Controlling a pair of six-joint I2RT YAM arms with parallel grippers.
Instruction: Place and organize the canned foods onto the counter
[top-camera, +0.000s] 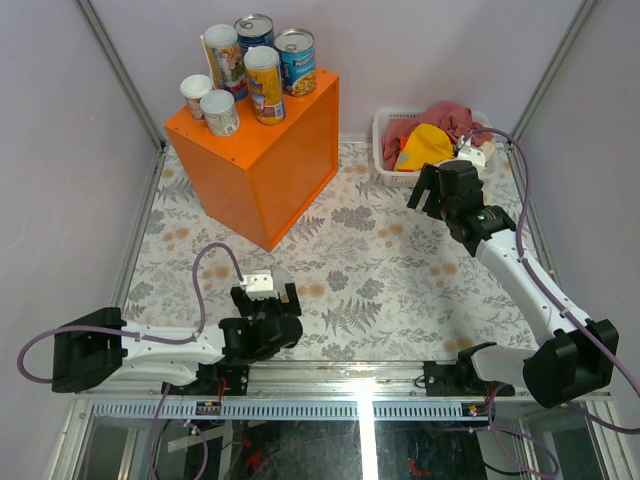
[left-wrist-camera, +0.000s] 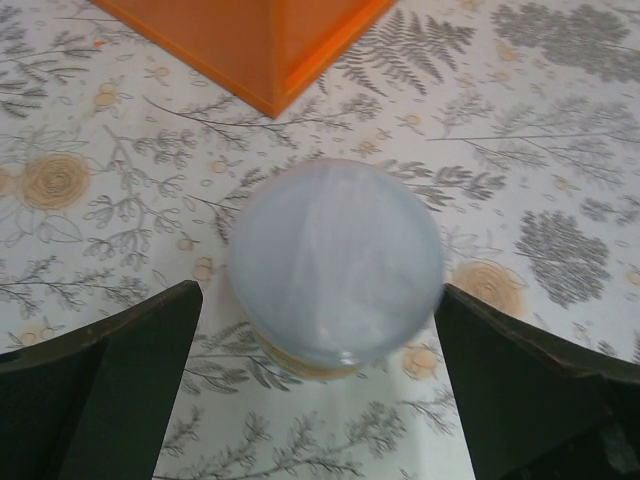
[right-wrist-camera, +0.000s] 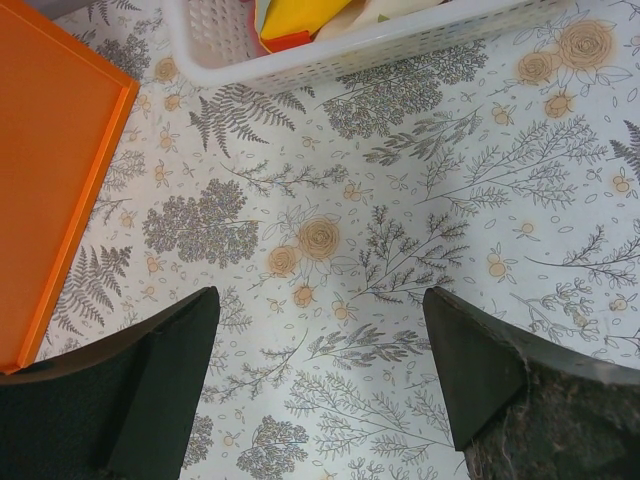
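Several canned foods stand on the orange counter (top-camera: 262, 165) at the back left: two blue cans (top-camera: 296, 60), a yellow tube (top-camera: 265, 84), a colourful tube (top-camera: 225, 58) and two short white-topped cans (top-camera: 220, 112). One more white-lidded can (left-wrist-camera: 335, 262) stands on the patterned table, seen from above in the left wrist view. My left gripper (left-wrist-camera: 318, 300) is open, with a finger on each side of that can and a gap on the left side. In the top view the left gripper (top-camera: 266, 298) covers the can. My right gripper (top-camera: 432, 190) hangs open and empty over bare table (right-wrist-camera: 320, 300).
A white plastic basket (top-camera: 382, 150) of red and yellow cloths stands at the back right, just beyond the right gripper; its near wall (right-wrist-camera: 400, 45) shows in the right wrist view. The counter's orange corner (left-wrist-camera: 275, 60) lies just beyond the can. Metal frame posts edge the table.
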